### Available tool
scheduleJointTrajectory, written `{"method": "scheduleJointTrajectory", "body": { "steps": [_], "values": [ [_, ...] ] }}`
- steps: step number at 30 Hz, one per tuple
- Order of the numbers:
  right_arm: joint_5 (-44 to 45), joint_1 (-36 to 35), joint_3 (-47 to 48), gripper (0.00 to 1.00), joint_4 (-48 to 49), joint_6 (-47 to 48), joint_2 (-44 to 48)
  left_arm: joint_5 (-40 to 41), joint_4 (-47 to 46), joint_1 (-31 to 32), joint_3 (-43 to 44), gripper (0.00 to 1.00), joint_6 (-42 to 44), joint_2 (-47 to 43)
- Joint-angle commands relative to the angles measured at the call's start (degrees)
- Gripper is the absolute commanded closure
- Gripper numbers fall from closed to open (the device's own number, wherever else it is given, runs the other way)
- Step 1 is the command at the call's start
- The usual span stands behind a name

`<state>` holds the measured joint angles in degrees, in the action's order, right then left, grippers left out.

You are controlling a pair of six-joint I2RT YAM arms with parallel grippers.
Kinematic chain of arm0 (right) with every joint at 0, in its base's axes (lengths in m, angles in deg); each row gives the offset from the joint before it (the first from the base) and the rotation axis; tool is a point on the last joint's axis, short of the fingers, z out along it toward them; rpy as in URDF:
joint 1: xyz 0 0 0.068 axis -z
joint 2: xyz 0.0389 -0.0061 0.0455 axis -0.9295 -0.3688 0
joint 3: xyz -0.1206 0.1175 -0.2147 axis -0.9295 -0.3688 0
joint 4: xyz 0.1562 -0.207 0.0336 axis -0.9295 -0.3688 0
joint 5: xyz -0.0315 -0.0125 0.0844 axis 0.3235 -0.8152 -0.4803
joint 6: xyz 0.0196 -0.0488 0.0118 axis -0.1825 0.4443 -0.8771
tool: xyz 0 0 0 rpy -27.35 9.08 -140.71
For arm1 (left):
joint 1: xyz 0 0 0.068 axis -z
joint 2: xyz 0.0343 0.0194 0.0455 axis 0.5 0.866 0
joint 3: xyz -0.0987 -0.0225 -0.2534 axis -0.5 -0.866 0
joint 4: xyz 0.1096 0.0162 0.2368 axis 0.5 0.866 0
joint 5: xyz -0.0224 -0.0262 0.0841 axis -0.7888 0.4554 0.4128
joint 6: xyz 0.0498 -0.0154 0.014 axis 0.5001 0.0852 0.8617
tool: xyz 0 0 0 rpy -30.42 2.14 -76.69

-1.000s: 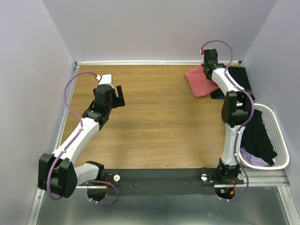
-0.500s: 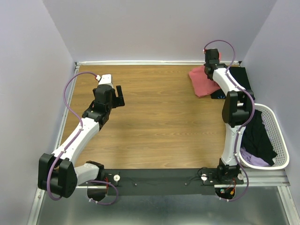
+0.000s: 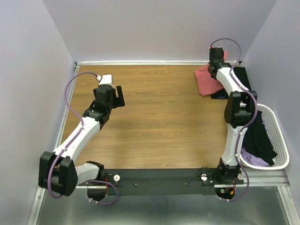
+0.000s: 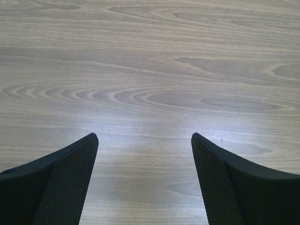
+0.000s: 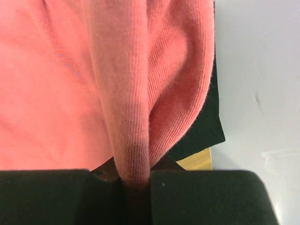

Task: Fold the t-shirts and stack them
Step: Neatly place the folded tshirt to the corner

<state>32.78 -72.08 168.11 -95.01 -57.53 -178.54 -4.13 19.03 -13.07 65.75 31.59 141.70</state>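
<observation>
Coral-pink t-shirt [image 5: 61, 93] is pinched by a ridge of its cloth between the tightly closed jaws of the right gripper [image 5: 136, 180], which holds it at the far right corner of the table [image 3: 159, 122], its edge overlapping a black t-shirt [image 3: 241, 77] lying flat there. The left gripper [image 4: 144, 154] hovers over bare wood on the left, jaws wide apart and gripping nothing. The stack looks barely begun, with another black shirt [image 3: 260, 136] and a lilac shirt [image 3: 257, 161] heaped unfolded in the white basket [image 3: 280, 136].
</observation>
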Motion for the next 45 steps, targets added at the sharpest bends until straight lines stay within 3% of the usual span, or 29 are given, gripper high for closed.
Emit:
{"method": "scheduleJointTrajectory", "body": {
  "steps": [1, 24, 45],
  "values": [
    [1.6, 0.4, -0.4, 1.0, 0.3, -1.3, 4.7, 1.3, -0.4, -0.3, -0.1, 0.12, 0.3, 0.4],
    [-0.1, 0.6, 1.2, 0.99, 0.2, -3.1, 8.2, 0.0, -0.3, -0.3, 0.0, 0.12, 0.4, 1.1],
    [1.6, 4.8, 2.9, 0.99, 0.3, -3.7, 4.1, -0.7, -0.2, -0.3, 0.1, 0.12, 0.6, 2.5]
  ]
}}
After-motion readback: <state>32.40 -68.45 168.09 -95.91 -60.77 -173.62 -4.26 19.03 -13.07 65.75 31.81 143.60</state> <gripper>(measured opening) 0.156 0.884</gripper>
